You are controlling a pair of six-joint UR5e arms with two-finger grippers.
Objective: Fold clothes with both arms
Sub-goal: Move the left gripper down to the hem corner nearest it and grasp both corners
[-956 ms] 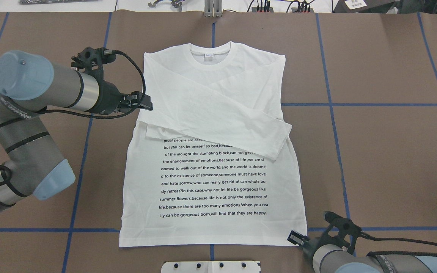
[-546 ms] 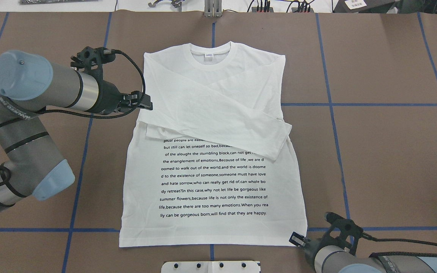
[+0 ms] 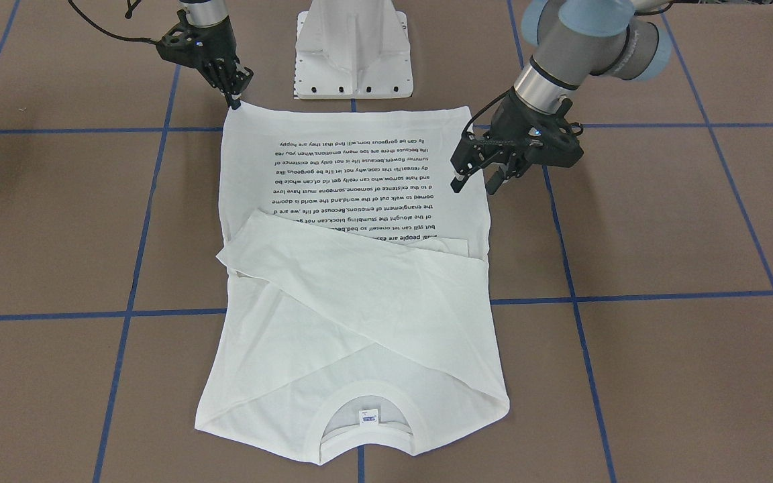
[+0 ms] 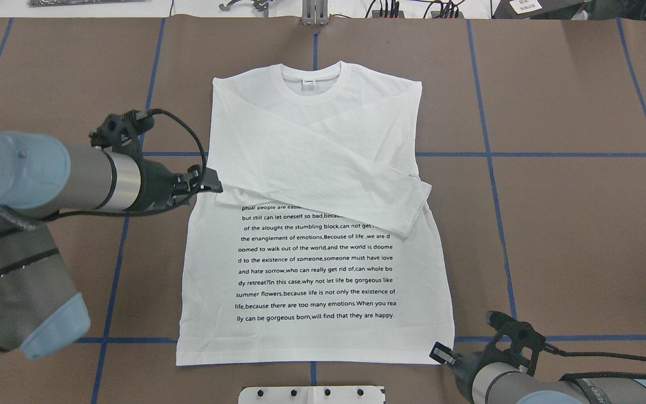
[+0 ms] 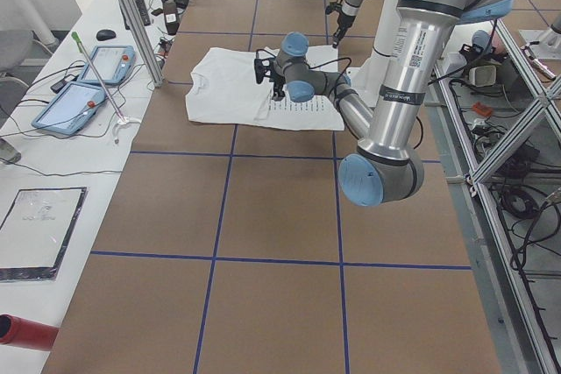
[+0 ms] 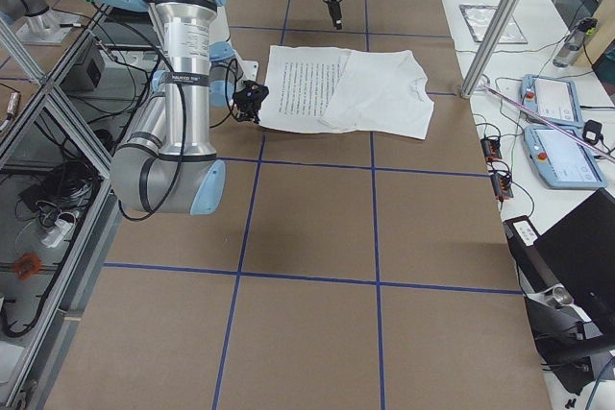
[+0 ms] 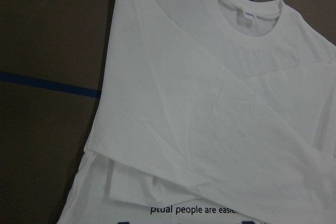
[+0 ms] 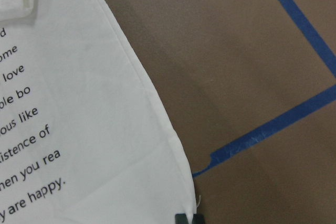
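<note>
The white long-sleeved shirt [image 4: 312,247] lies flat on the brown table, printed side up, collar at the far end, with both sleeves folded across the chest; it also shows in the front view [image 3: 353,282]. My left gripper [image 4: 211,183] is open and empty, hovering well above the shirt's left edge near the folded sleeve [image 7: 210,114]; the front view shows its fingers apart [image 3: 475,182]. My right gripper [image 4: 441,353] stands at the hem's right corner, fingers together on that corner [image 3: 233,102], as the right wrist view shows [image 8: 189,217].
The white pedestal base [image 3: 353,54] stands just behind the hem [image 4: 312,394]. Blue tape lines [image 4: 553,154] grid the brown table. Side benches hold tablets [image 5: 83,85] and an aluminium post [image 6: 485,36].
My left arm has moved back toward the robot along the shirt's left edge, with its gripper still open. The right gripper shifted only slightly at the hem corner.
</note>
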